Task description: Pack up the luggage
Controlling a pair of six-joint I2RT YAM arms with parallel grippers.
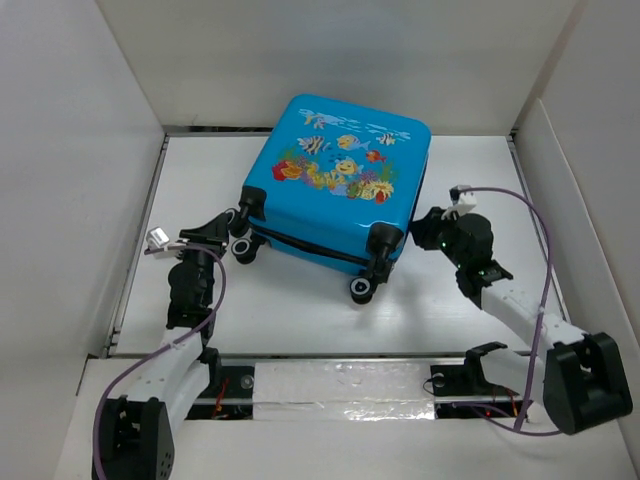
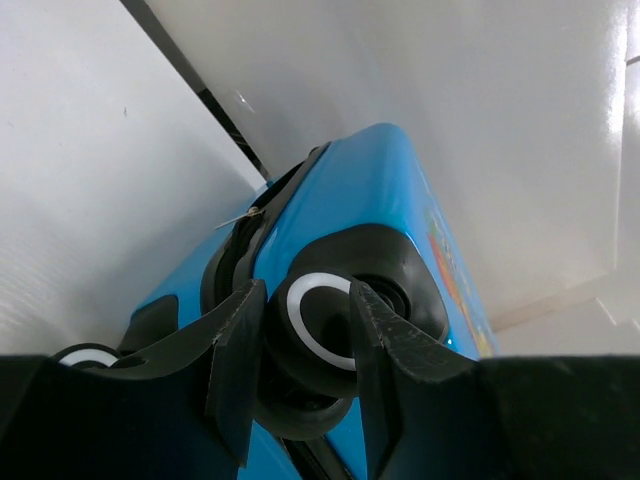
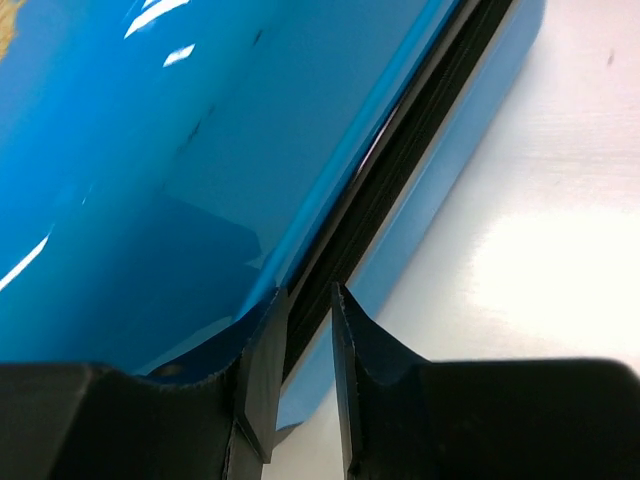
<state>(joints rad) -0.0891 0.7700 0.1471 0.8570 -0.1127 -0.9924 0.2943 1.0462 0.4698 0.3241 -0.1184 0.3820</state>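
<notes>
The luggage [image 1: 340, 180], a bright blue hard-shell case with a fish print, lies closed and flat on the white table, its black wheels toward me. My left gripper [image 1: 236, 230] is at its near left corner. In the left wrist view that gripper [image 2: 308, 300] has its fingers on either side of a black wheel [image 2: 315, 335] with a white ring, pressed against it. My right gripper [image 1: 420, 225] is at the case's right side. In the right wrist view its jaws [image 3: 307, 295] stand slightly apart over the black zip seam [image 3: 400, 170], holding nothing.
White walls [image 1: 90, 150] close the table [image 1: 300, 320] in on the left, back and right. Another wheel [image 1: 362, 288] of the case sticks out at the near right corner. A taped strip [image 1: 340, 390] runs along the near edge between the arm bases.
</notes>
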